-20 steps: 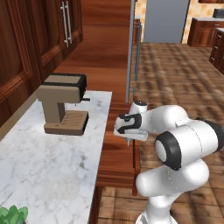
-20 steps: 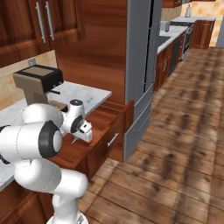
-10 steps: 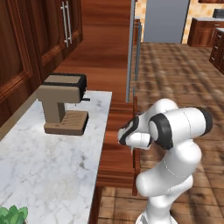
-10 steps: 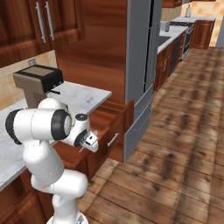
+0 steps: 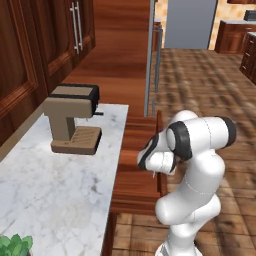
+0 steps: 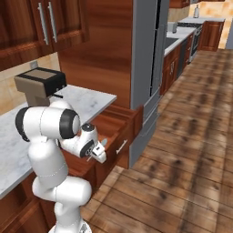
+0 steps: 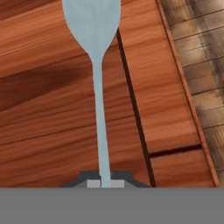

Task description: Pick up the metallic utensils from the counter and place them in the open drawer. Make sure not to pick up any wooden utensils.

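Gripper point(image 7: 105, 183) at bottom center of hand view is clamped on thin stem of the silver-grey utensil point(image 7: 97, 65), which runs up to frame top, over the open drawer point(image 7: 52, 109). Probably light, stiff, slippery metal; grip near handle end, w/ firm pinch.

No text, label, brand, number or sign can be read on anything here. The coffee machine point(image 5: 72, 117), at about ten o'clock in the left base view, has plain brown and dark faces with no lettering, and the cabinet doors point(image 5: 55, 45) above it, at eleven o'clock, carry none either.
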Available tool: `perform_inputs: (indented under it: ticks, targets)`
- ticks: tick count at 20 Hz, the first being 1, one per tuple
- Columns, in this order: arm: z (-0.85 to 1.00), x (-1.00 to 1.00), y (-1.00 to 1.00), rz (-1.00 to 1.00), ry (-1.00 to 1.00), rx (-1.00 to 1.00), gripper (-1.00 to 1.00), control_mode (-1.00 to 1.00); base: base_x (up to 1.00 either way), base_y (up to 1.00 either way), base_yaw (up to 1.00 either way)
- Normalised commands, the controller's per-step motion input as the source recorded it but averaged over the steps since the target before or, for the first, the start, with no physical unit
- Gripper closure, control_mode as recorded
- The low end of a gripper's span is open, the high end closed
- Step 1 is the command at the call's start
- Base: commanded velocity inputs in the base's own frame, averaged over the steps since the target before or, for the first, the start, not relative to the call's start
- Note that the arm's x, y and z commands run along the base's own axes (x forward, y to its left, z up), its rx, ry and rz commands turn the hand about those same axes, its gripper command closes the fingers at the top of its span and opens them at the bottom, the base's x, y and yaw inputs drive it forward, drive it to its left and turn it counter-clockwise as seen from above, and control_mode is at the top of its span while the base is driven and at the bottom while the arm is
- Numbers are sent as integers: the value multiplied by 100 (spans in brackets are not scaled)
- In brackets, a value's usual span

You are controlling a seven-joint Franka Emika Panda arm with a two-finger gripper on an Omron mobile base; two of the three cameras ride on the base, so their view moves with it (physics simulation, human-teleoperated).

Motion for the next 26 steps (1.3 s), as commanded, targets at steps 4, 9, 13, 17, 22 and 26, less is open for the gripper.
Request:
perform_inputs:
  ticks: [4,9,13,17,22,26]
  targets:
    - [-42,0,-99,-1,-1,0,100,-100,0,0,0]
    - [-37,0,-97,0,-1,0,100,-100,0,0,0]
    - [6,-3,-8,1,1,0,100,-100,0,0,0]
    - [88,2,70,8,1,-18,100,-100,0,0,0]
    - [29,45,72,12,5,-7,100,-100,0,0,0]
    - [3,89,-8,2,20,6,100,-100,0,0,0]
